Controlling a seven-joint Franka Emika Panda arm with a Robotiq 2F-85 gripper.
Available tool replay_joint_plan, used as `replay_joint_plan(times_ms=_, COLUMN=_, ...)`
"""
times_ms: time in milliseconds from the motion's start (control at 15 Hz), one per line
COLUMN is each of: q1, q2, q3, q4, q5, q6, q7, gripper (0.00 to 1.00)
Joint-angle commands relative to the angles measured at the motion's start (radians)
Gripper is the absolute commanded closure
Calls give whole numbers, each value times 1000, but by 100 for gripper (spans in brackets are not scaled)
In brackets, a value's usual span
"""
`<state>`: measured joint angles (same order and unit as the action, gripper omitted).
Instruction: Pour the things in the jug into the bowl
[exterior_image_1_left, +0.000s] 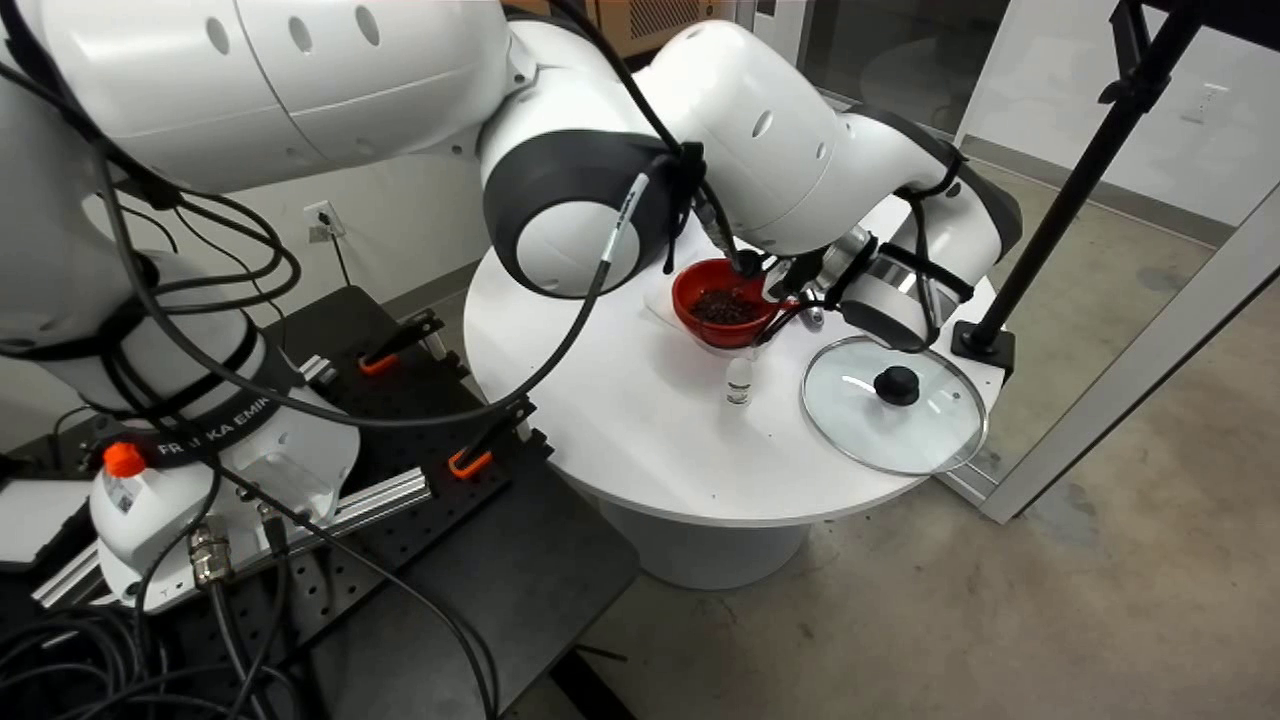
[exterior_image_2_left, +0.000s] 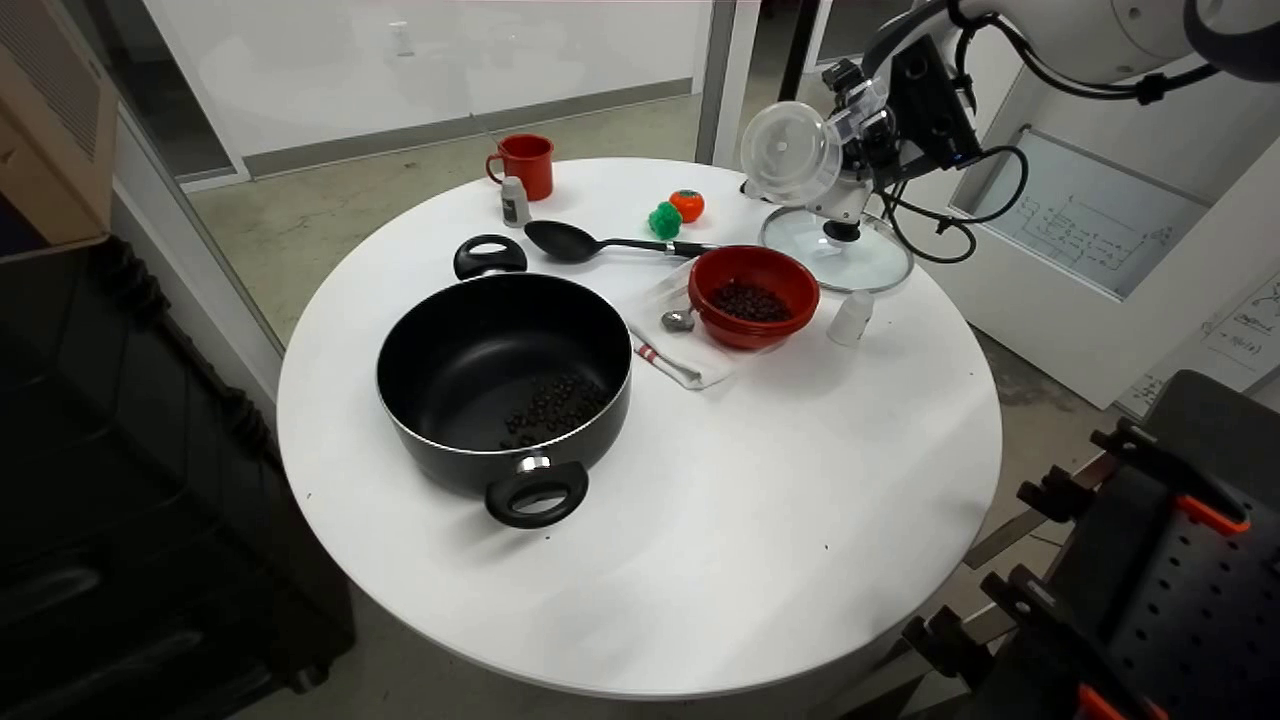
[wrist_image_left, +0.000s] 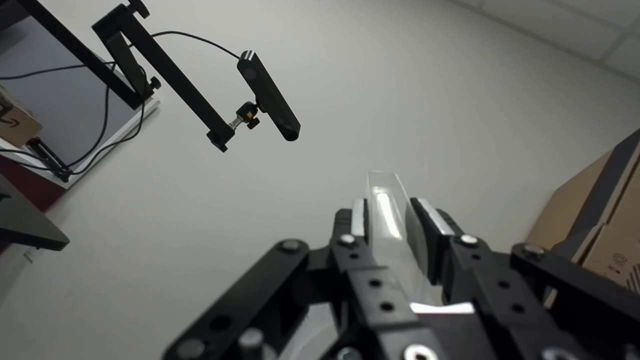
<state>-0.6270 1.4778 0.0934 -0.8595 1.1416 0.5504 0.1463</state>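
Both exterior views looking down, sharing table (exterior_image_2_left: 700, 560), wrist view facing wall (wrist_image_left: 350, 150)

"FRA" and "KA EMIK" in letters on the arm's base band (exterior_image_1_left: 240, 427), a curved arrow on a box (wrist_image_left: 21, 123) in the wrist view, a recycling sign on another box (wrist_image_left: 607, 245), cable tag (exterior_image_1_left: 625, 217), bottle label (exterior_image_1_left: 738, 391) and framed panel (exterior_image_2_left: 1070, 215) writing too small to read

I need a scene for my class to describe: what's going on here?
The robot's gripper holds the clear jug tipped on its side in the air near the red bowl. Dark, bean-like bits lie in the bowl, and none show in the jug, so the pouring looks done. Similar bits lie in the black pot, and a glass lid lies apart from it.
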Motion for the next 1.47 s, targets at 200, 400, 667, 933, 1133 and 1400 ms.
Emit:
replay_joint_plan(times_ms=200, q1=29, q2=-25, q3=-40, q4=28, q5=-74, q6=67, q7=-134, gripper=94)
replay_joint_plan(times_ms=400, q1=42, q2=-45, q3=-46, q4=8, q5=-98, q6=54, q7=-150, gripper=94)
replay_joint_plan(times_ms=667, q1=18, q2=-1, q3=-39, q4=3, q5=30, q6=-13, q7=-10, gripper=74)
replay_joint_plan(times_ms=933, q1=18, q2=-1, q3=-39, q4=3, q5=30, q6=-13, q7=-10, gripper=74)
replay_joint_plan(times_ms=1133, q1=19, q2=-2, q3=-40, q4=4, q5=20, q6=-5, q7=-23, gripper=94)
replay_joint_plan(times_ms=1400, q1=40, q2=-32, q3=-57, q4=-1, q5=-119, q6=103, q7=-330, gripper=94)
